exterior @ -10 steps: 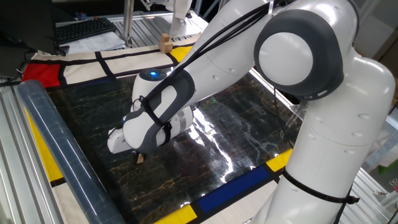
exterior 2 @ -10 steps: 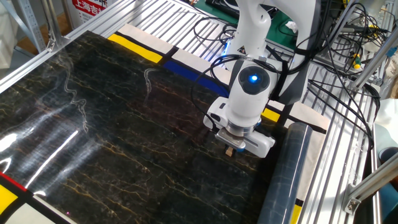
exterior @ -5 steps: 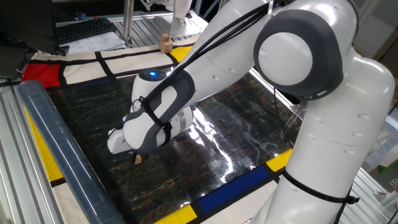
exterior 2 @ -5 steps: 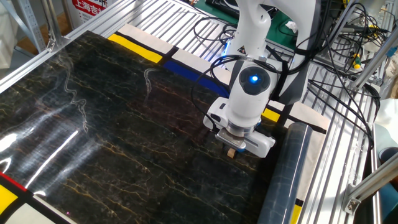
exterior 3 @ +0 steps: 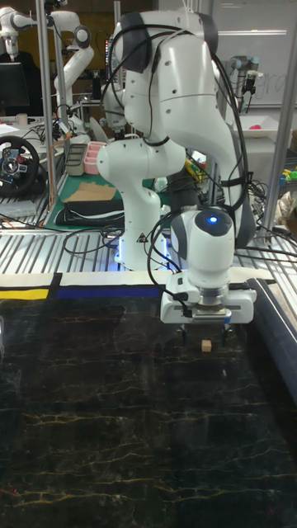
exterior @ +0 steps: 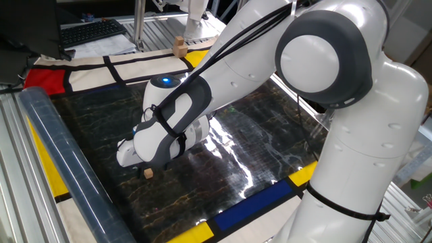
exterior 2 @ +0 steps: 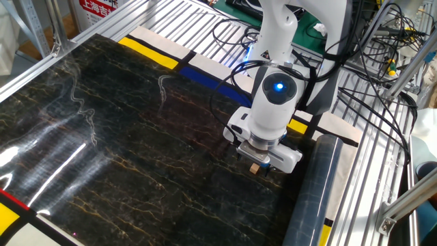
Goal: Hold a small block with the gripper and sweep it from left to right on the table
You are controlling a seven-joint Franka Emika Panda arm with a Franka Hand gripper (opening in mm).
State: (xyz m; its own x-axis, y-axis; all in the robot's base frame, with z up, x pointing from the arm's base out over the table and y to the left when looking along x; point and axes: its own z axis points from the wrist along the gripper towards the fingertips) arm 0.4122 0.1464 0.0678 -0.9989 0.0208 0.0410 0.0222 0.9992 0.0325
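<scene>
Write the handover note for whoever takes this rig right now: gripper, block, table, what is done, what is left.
Gripper: low over the table, jaws apart, holding nothing.
Small block: lying on the table just under the gripper, between the jaws' tips, near the edge by the grey roll. In the tall fixed view the jaws stand a little above it.
Larger wooden block: off the black sheet on the far border, untouched.
Done: block released on the table.
Left: move the open gripper away, leaving the block on the table.
</scene>
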